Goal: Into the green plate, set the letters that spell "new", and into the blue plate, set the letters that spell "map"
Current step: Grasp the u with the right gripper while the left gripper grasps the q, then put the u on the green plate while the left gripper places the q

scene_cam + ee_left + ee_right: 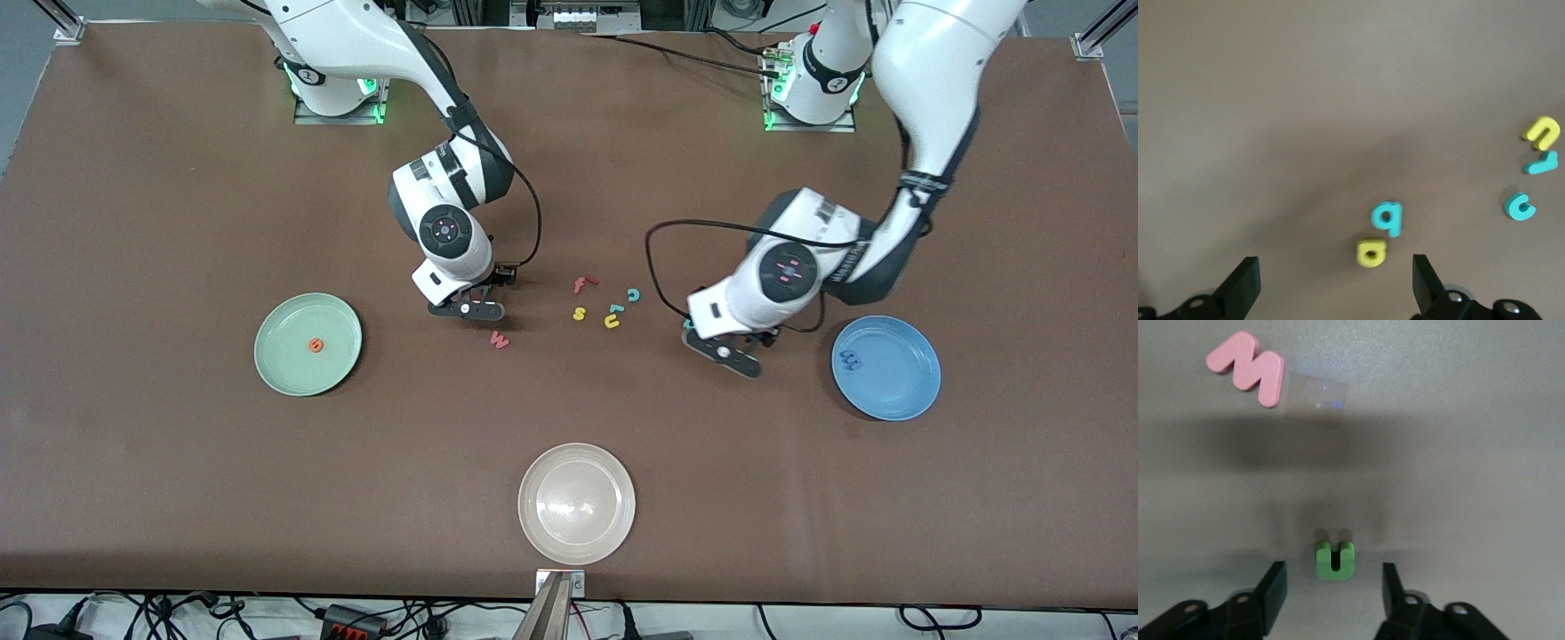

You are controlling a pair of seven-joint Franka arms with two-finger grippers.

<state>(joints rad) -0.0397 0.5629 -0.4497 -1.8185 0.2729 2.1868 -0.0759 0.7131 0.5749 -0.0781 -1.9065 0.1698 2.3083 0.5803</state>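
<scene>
Green plate (267,369) is sitting toward the right arm's end of the worktop (178,498), orange "e" (315,345) lying in it. Blue plate (916,396) is sitting toward the left arm's end, blue "m" (853,359) lying in it.

Right gripper (1331,587) is hanging low over the worktop with fingers apart, straddling the green "n" (1335,560), pads not touching it. Pink "w" (500,339) is lying on the worktop just beside that gripper, nearer to the front camera.

Left gripper (1335,283) is hanging low over the worktop beside the blue plate, fingers spread wide and holding nothing. Teal "p" (1387,218) and yellow "a" (1371,253) are lying on the worktop touching each other, just ahead of its fingertips.

Between the two grippers a loose cluster is lying on the worktop: red "f" (582,284), yellow "s" (579,313), yellow "u" (612,322), teal "c" (634,294) and one more small teal letter (615,308).

Cream plate (613,533) is sitting nearest the front camera.
</scene>
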